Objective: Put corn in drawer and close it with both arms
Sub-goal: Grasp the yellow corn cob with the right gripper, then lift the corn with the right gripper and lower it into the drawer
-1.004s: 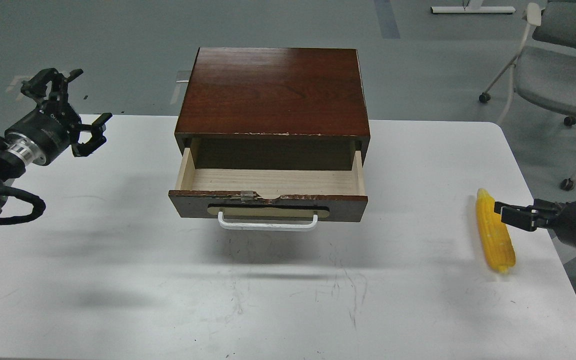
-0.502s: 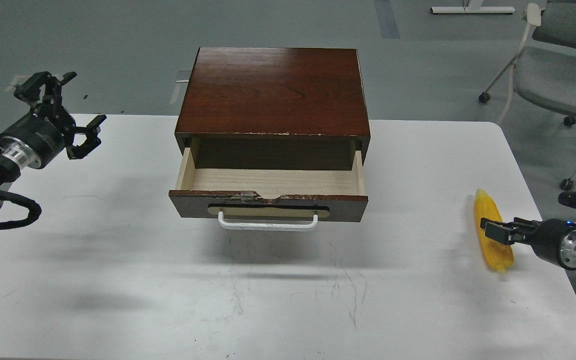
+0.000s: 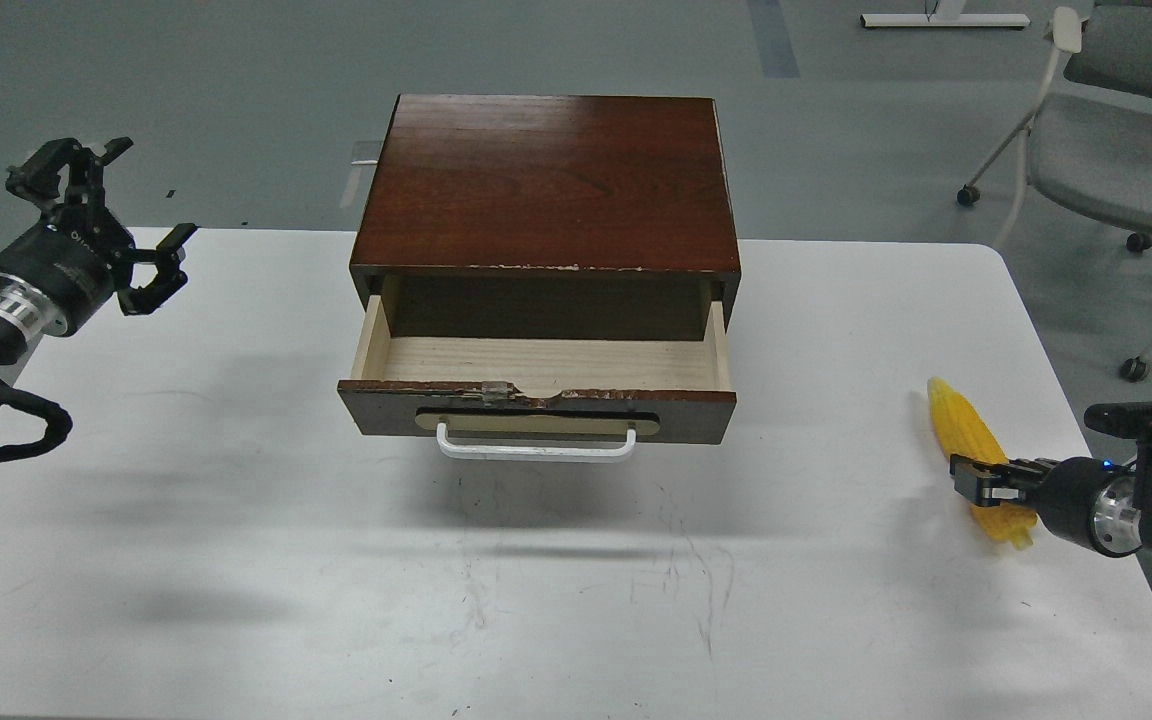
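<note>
The dark brown drawer (image 3: 376, 412) is pulled out of its cabinet (image 3: 546, 180), showing an empty pale wood inside and a white bar handle (image 3: 536, 450) on the front. Near the table's right edge lies the yellow corn (image 3: 961, 425), tilted with its pointed tip toward the back left. My right gripper (image 3: 976, 480) reaches in from the right and sits across the cob's lower half, its fingers closed on it. My left gripper (image 3: 151, 190) hangs open above the table's back left corner, well away from the drawer.
The white table (image 3: 236, 520) carries the cabinet at its middle back. A grey wheeled office chair (image 3: 1106, 150) stands on the floor behind the table's right corner. The table's right edge runs just beside the corn.
My right gripper slid down along the corn and closed on its lower half; the cob tilted, its tip swinging left. My left arm drew back to the left, still open.
</note>
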